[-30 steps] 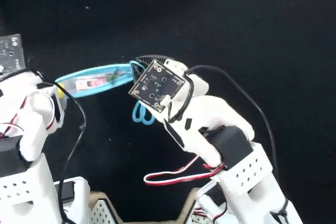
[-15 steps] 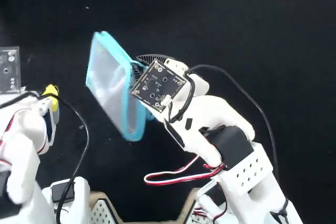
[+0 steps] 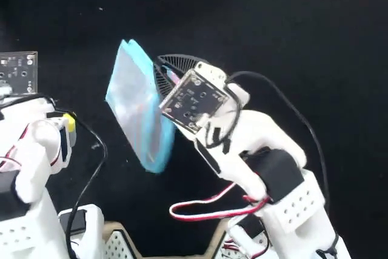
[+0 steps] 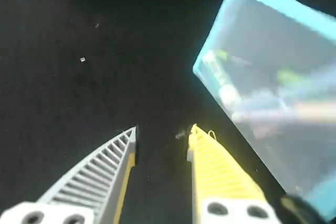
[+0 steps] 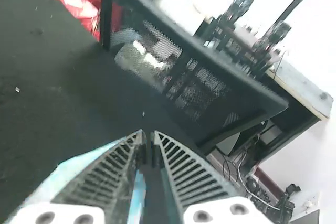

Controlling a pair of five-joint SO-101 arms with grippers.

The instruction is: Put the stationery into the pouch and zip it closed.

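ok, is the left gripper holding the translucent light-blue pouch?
No, the left gripper is open and empty over the black table, with the translucent light-blue pouch apart beside it.

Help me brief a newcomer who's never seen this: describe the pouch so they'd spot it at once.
On the black table, find the right gripper near the middle. It is shut on one edge of the pouch: a flat, see-through rectangle with a light blue border, the only blue thing in sight.
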